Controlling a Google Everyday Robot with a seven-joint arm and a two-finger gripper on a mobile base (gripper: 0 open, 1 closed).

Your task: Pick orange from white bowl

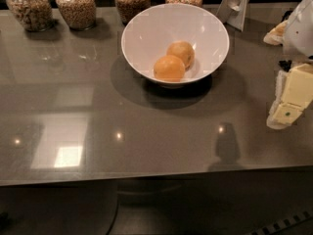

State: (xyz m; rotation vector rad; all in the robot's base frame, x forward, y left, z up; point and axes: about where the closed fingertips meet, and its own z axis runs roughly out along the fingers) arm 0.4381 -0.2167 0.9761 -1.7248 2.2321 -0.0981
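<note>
Hanging at the tabletop's (146,141) right edge, the claw (288,99) is held well right of the white bowl (146,28) and its two oranges (169,68); it is fully open.

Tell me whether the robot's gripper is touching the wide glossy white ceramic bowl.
Apart. The camera view shows the gripper at the right edge, with bare grey countertop between it and the glossy white ceramic bowl.

High, angled down — claw (287,112) at right.
</note>
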